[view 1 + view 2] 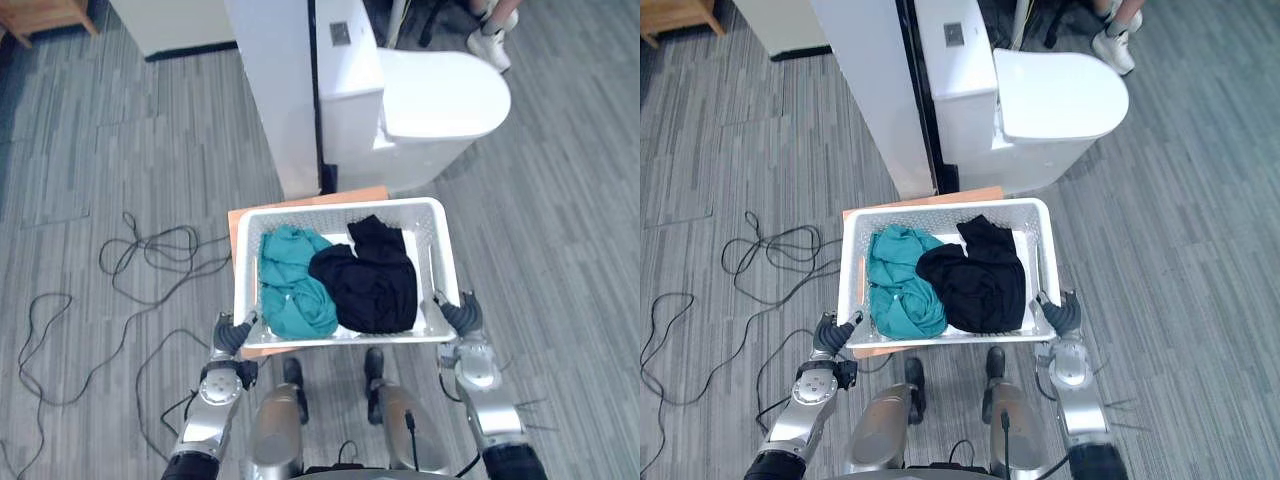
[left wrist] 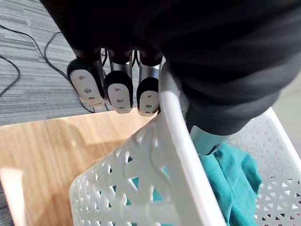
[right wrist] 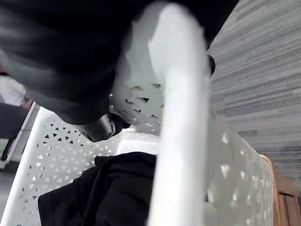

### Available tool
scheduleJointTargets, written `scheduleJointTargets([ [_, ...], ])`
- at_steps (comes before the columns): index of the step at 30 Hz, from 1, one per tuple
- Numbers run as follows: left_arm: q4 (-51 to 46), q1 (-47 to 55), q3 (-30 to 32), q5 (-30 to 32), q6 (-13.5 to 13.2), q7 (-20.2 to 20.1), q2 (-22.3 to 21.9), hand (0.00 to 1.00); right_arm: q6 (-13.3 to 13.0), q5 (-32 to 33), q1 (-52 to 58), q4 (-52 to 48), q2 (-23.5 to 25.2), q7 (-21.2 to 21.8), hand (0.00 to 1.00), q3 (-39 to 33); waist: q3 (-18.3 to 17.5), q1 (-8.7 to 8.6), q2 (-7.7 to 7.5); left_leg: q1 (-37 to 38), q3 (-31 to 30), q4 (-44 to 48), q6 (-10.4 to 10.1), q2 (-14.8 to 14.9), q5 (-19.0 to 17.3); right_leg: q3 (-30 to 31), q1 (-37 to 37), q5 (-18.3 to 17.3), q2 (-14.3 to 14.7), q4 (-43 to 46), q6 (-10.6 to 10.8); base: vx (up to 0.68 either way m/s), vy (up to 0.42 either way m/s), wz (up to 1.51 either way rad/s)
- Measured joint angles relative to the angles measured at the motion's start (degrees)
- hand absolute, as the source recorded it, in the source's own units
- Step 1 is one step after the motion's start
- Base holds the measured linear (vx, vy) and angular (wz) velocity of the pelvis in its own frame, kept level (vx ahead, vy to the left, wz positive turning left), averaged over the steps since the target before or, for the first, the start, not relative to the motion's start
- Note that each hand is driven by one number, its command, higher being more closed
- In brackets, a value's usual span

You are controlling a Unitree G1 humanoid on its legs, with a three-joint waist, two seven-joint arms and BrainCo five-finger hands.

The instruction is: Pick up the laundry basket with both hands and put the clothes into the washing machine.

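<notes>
Grey plank-pattern floor point(image 1: 560, 230) all around. At far centre stands a white upright panel point(image 1: 268, 90) with a dark edge down its right side. Far left, a white cabinet point(image 1: 170, 22) on a dark plinth, with light wooden furniture point(image 1: 40, 14) in the far-left corner. A low tan wooden board point(image 1: 362, 193) lies mid-floor. A person's white shoe point(image 1: 490, 45) shows far right. Light is even.

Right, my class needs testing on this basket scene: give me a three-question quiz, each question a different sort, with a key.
1. True or false: the black garment lies on the robot's left in the laundry basket.
2. What lies under the basket? A) grey rug B) wooden board C) blue chair
3. Fill in: the left hand and right hand each grip the basket's ___.
Key: 1 false, it lies on the right, the teal garment on the left; 2 B; 3 rim.
</notes>
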Motion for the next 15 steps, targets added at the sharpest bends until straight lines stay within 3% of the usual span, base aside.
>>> scheduleJointTargets([
  [1,-0.9,0.4,0.3,0.0,0.1,0.0,0.0,1.00,-0.1,0.0,-0.3,0.0,0.0,0.0,1.00,0.0,-0.3,-0.39,-0.34,0.3,1.7,0.3,0.5,0.2,-0.4,0.7,0.0,1.1,0.3,-1.2,0.0,-0.07,0.066,-1.30],
  [3,-3.4,1.1,1.7,0.0,0.2,-0.1,-0.1,1.00,-0.3,0.0,-2.3,0.7,0.6,0.1,1.00,0.1,-0.8,-0.67,-0.97,2.7,9.0,-0.6,0.9,2.5,-0.8,-10.5,0.2,-1.6,-3.0,-2.4,-3.9,-0.10,0.042,-1.67],
  [4,-3.6,1.3,2.8,0.0,0.2,-0.1,0.1,1.00,-0.8,-0.1,-3.7,2.3,1.1,0.2,1.00,0.4,-1.3,-0.45,-1.76,5.1,13.8,-1.0,1.1,3.4,-1.0,-21.3,-0.9,-3.0,-6.7,2.3,-5.9,-0.07,0.040,-1.57],
  [5,-3.6,1.3,3.1,0.0,0.3,-0.1,0.2,1.00,-0.9,-0.1,-4.1,3.2,1.5,0.2,1.00,0.5,-1.6,-0.57,-2.28,6.3,15.8,-0.7,0.9,3.5,-1.5,-26.3,-0.8,-3.9,-8.5,4.6,-7.2,-0.02,0.084,-1.87],
  [6,-3.7,1.3,3.6,0.0,0.5,-0.1,0.2,1.00,-0.9,-0.1,-4.3,3.8,1.2,0.2,1.00,1.1,-2.0,-0.52,-2.93,8.0,19.1,1.9,0.0,3.5,-3.7,-31.8,-0.2,-0.3,-10.5,6.1,-9.2,-0.01,0.059,-1.99],
  [7,-3.9,1.2,5.0,0.0,0.6,0.0,0.0,1.00,-1.0,-0.1,-5.8,5.4,0.6,0.3,1.00,2.6,-2.1,-0.64,-3.03,9.4,20.1,2.6,0.4,4.2,-4.4,-31.6,-0.3,5.8,-8.3,4.7,-8.8,-0.05,0.025,-2.27],
  [8,-3.9,1.0,5.4,0.0,0.6,0.1,0.1,1.00,-1.1,-0.1,-7.5,6.3,0.1,0.3,1.00,3.1,-2.3,-0.44,-2.85,9.8,20.3,1.6,1.3,4.6,-5.0,-31.1,-0.7,9.3,-6.2,2.1,-10.9,-0.14,-0.059,-2.77],
  [9,-4.1,1.0,5.5,0.0,0.5,0.1,1.1,1.00,-1.2,-0.1,-9.6,7.7,-0.1,0.5,1.00,3.4,-3.3,1.10,-2.90,11.8,26.3,-0.7,0.6,6.1,-5.2,-31.8,-1.4,11.4,-3.8,-0.8,-11.3,-0.16,-0.098,-2.37],
  [10,-3.9,-0.7,5.4,0.0,0.6,0.1,-0.1,1.00,-1.3,-0.1,-10.3,8.3,-1.0,0.4,1.00,2.7,-3.5,-0.60,-2.93,12.6,29.4,1.2,0.1,7.2,-6.0,-38.2,-2.1,-1.9,-7.6,12.5,-13.8,-0.12,-0.080,-1.95],
  [11,-4.0,-0.9,5.3,0.0,0.6,0.3,-0.7,1.00,-1.4,-0.1,-10.4,8.6,-1.8,0.4,1.00,2.5,-3.7,-1.20,-2.68,12.9,30.5,2.6,-0.3,7.9,-6.8,-39.4,-2.0,-6.5,-9.2,18.3,-12.6,-0.03,-0.068,-1.29],
  [12,-4.0,-1.0,4.6,0.0,0.6,0.5,-1.0,1.00,-1.4,-0.1,-10.4,9.6,-2.7,0.5,1.00,2.5,-4.1,-1.80,-2.00,13.2,33.3,6.7,-1.1,10.0,-9.2,-38.9,-1.2,-13.0,-10.4,24.2,-7.1,0.04,-0.096,-1.46],
  [13,-4.0,-0.3,4.6,0.0,0.6,0.5,-1.0,1.00,-1.4,0.0,-10.5,9.8,-3.6,1.1,1.00,3.0,-4.8,-1.63,-2.40,13.8,36.7,13.2,-1.7,13.3,-12.1,-35.8,1.5,-18.6,-9.3,23.0,-5.8,0.08,-0.132,-1.66],
  [14,-3.4,-0.4,4.6,0.0,0.6,0.7,-1.5,1.00,-1.4,0.0,-10.8,10.0,-4.0,1.4,1.00,3.4,-4.1,-1.24,-0.77,13.9,37.1,18.1,-0.6,16.5,-13.7,-34.3,1.6,-18.6,-6.7,22.4,-6.6,0.10,-0.128,-1.76],
  [15,-2.4,0.5,4.3,-0.1,1.2,0.7,-2.1,1.00,-0.9,0.0,-10.4,10.4,-5.2,1.6,1.00,4.0,-4.1,-1.03,1.23,12.4,35.0,28.7,4.2,23.1,-13.1,-31.6,2.7,-17.7,-2.1,20.6,-8.3,0.11,-0.124,-1.61],
])
